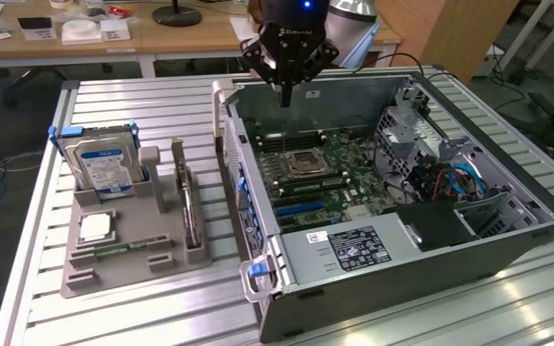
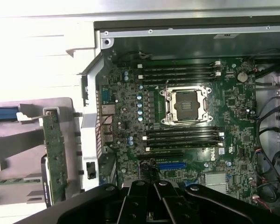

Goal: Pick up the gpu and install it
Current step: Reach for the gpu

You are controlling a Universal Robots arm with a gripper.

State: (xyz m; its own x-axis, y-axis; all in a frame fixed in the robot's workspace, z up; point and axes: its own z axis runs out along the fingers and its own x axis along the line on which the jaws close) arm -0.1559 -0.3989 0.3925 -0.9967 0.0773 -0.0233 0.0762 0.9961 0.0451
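Fingers (image 2: 141,205), pressed together and empty, hang over the open case (image 1: 402,295) above its motherboard (image 2: 126,107), while the gpu (image 1: 190,209) stands on edge in the grey holder (image 1: 113,270) on the worktop (image 1: 133,101) beside the case, so nothing is yet picked or installed.

gpu (image 1: 190,210), thin grn card, upright on edge in gray tray (image 1: 123,270)

Open PC case (image 1: 508,245) on slatted table (image 1: 142,101), exterior view's right; motherboard (image 1: 340,176) exposed. Hard drive (image 1: 102,164) upright in grey holder (image 1: 113,270) near opposite edge. Memory stick (image 1: 123,247) on edge in holder.
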